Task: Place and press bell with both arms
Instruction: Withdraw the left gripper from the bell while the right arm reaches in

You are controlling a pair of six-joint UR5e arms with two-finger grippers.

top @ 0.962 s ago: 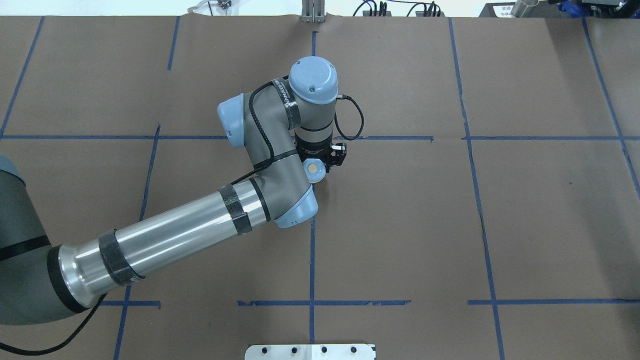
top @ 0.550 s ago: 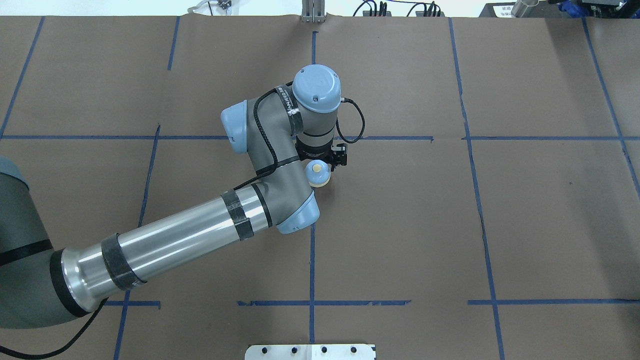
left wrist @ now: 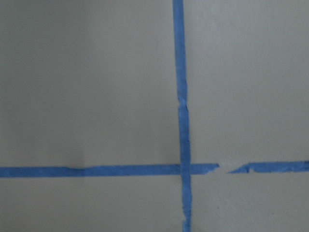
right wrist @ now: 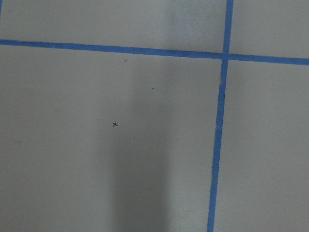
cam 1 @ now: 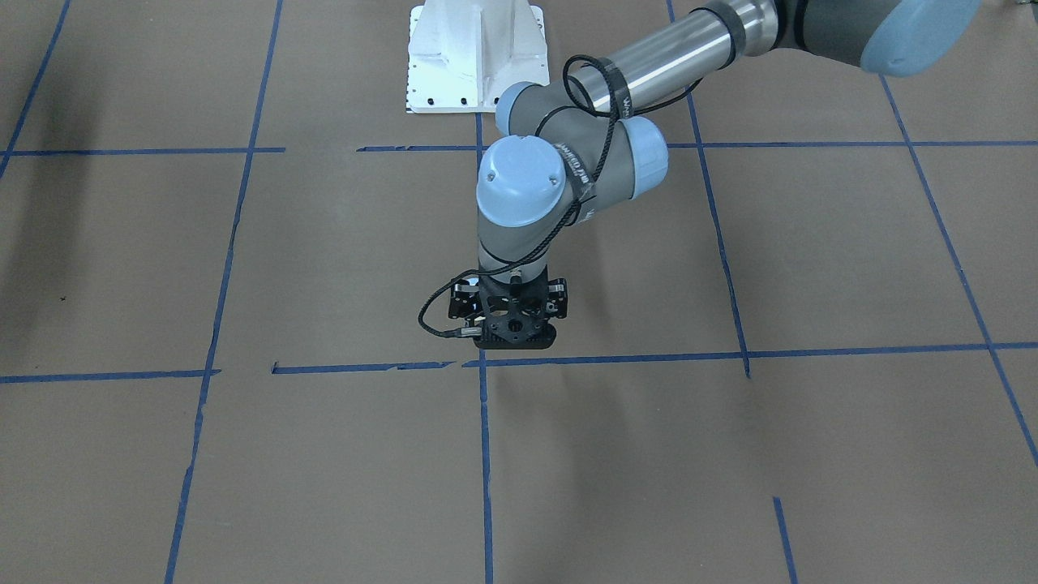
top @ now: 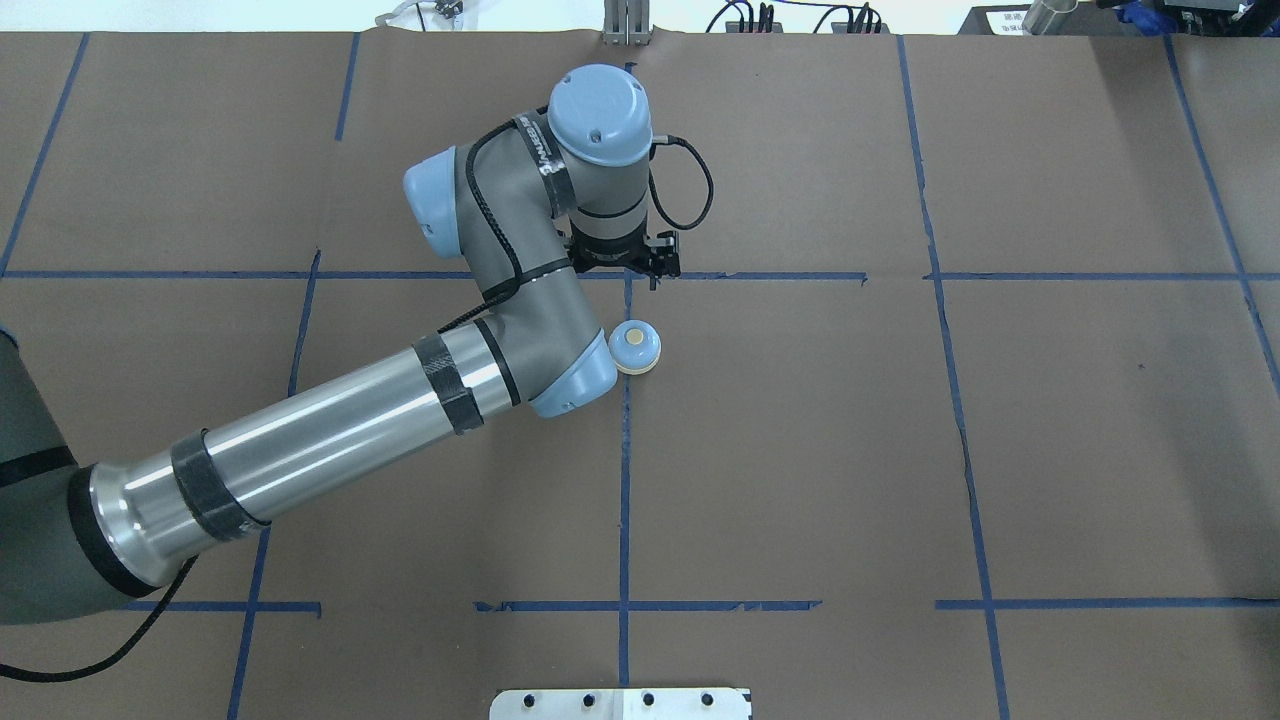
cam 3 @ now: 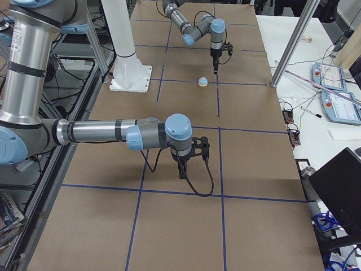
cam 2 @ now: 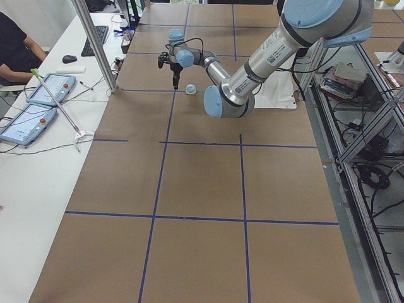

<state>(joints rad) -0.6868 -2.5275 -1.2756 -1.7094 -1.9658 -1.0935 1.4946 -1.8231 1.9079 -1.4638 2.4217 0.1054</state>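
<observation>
desk (top: 1050, 450): brown paper with blue tape lines (top: 624, 480) | left arm (top: 330, 450): reaches over the middle, wrist pointing down | right arm (cam 3: 96, 131): stretched low, shown only from the side | left claw (top: 657, 270): above a tape crossing, clear of bell; apart or together, cannot tell | right claw (cam 3: 182, 169): pointing down; cannot tell | bell (top: 635, 346): upright on desk at a tape line, nearer the robot than left claw

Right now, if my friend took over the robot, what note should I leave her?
Left gripper: up off the table just past the bell, holding nothing; open or shut unclear.
Right gripper: hanging over the table far from the bell, empty; also unclear.
Bell: upright on the table, nothing touching it.
Done: placing. Left: pressing the cream button.
</observation>
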